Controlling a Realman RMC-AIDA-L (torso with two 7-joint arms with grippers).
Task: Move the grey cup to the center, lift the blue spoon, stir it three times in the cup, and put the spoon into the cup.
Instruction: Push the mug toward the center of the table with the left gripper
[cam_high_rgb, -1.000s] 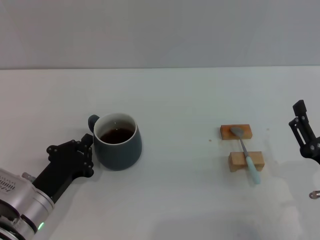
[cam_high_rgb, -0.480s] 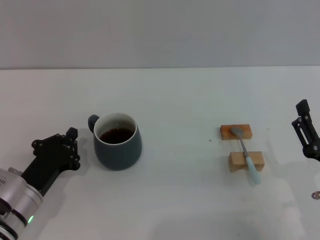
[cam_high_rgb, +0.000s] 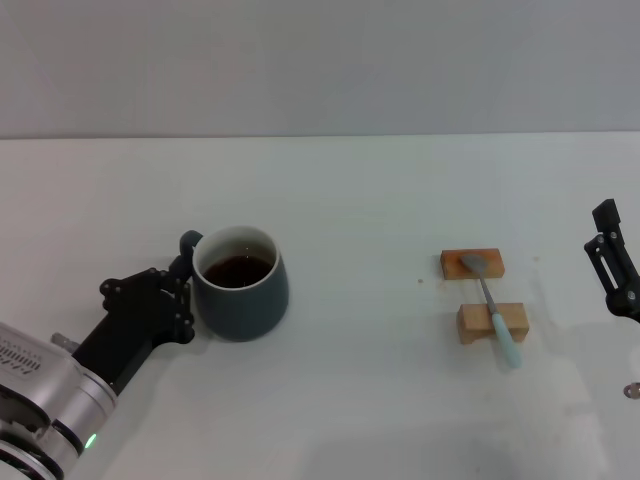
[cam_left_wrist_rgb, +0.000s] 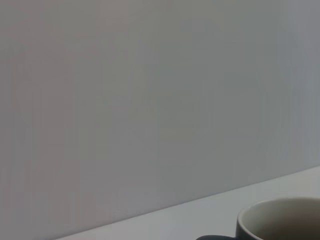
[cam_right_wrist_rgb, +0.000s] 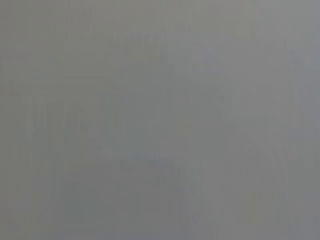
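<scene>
White tabletop (cam_high_rgb: 340, 200) runs back to a plain grey wall; nothing else in the room shows from my head cam.

L gripper (cam_high_rgb: 172, 298) sits low at the table's left, its black fingers right up against the handle side of the grey cup (cam_high_rgb: 241, 283). It's shut, but I can't tell whether it's pinching the handle, as the fingers merge w/ the dark mug. Cup stands upright left of centre, brown liquid inside.

Well apart to the right, the blue spoon (cam_high_rgb: 490, 308) lies across two wooden blocks (cam_high_rgb: 482, 293), metal bowl on the far block, pale handle overhanging the near one. R gripper (cam_high_rgb: 612, 270) hangs at the table's right edge, clear of the spoon, partly cut off by the frame; its fingers look parted.

L wrist cam gives only wall, a strip of table and the cup's rim w/ white interior in one corner; cup mostly cut off, own fingers not seen. R wrist cam shows flat grey, nothing to make out.
</scene>
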